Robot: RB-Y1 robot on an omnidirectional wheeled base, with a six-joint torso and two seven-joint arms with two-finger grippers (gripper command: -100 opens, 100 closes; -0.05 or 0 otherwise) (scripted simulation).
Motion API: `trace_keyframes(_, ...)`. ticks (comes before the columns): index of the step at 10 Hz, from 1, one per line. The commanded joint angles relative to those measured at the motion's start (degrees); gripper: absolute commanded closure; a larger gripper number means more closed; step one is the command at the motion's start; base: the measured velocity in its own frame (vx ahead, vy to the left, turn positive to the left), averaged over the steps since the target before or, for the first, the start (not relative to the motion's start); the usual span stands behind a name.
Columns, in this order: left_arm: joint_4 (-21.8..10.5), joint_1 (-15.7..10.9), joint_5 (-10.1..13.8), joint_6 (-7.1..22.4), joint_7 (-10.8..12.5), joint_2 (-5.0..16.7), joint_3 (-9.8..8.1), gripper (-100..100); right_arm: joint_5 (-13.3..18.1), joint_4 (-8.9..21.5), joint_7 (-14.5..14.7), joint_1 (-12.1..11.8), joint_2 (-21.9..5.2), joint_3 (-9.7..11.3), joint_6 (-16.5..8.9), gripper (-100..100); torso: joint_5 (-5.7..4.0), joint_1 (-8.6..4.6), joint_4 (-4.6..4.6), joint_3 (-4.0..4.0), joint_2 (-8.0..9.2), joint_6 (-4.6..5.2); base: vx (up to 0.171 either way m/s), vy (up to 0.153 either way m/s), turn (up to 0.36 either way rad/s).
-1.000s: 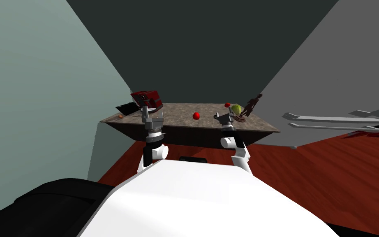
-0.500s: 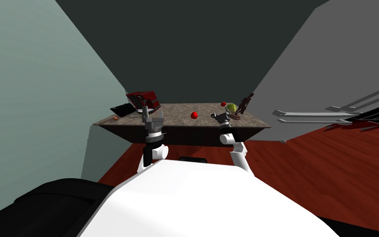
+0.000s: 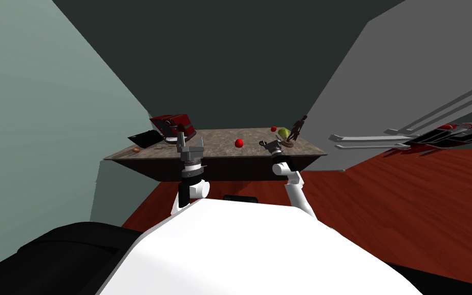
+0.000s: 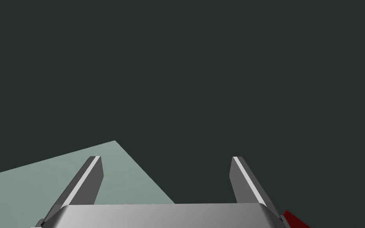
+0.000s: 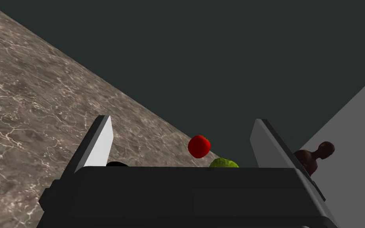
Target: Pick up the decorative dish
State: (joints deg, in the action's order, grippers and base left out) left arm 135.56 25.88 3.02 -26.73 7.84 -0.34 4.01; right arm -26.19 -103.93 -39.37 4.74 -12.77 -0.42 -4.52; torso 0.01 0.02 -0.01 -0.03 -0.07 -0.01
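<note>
On the marbled brown table, near its right end, a low dark round dish lies to the left of a dark figurine. A green ball sits beside the figurine. My right gripper hovers over the table's front edge just right of the dish. In the right wrist view this gripper is open and holds nothing, and past it are the green ball, a small red ball and the figurine. My left gripper is open over the table's left part.
A red boxy appliance, a flat black item and a small orange thing sit at the table's left end. A larger red ball lies mid-table. Walls close in behind and at both sides. Red floor spreads to the right.
The whole head view has swung, so I have turned; the table now sits further left in it. My right arm has stretched forward, its gripper slightly nearer the figurine.
</note>
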Motion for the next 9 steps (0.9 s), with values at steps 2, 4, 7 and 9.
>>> trace_keyframes(2, 0.0, 0.0, 0.0, 0.0, 0.0, 0.0, 0.0, 0, -3.0, 3.7, -4.3, 3.3, -0.5, 0.0, -3.9, -100, 0.0, 0.02, 0.0, -0.01, -0.02, -0.02, 0.002, -0.02, -0.082)
trace_keyframes(4, 0.0, 0.0, 0.0, 0.0, 0.0, 0.0, 0.0, 0, -5.0, 6.1, -7.4, 5.2, -0.8, 0.1, -6.4, -100, 0.0, 0.0, -0.02, -0.04, -0.07, -0.02, 0.013, -0.033, -0.078)
trace_keyframes(7, 0.0, 0.0, 0.0, 0.0, 0.0, 0.0, 0.0, 0, -7.0, 8.4, -11.5, 7.0, -1.0, 0.3, -8.7, -100, -0.02, -0.07, -0.03, -0.07, -0.13, 0.0, 0.022, -0.035, -0.059)
trace_keyframes(9, 0.0, 0.0, 0.0, 0.0, 0.0, 0.0, 0.0, 0, -8.9, 10.8, -14.4, 8.8, -1.3, 0.6, -10.9, -100, -0.03, -0.14, -0.04, -0.11, -0.2, -0.01, 0.043, -0.055, -0.052)
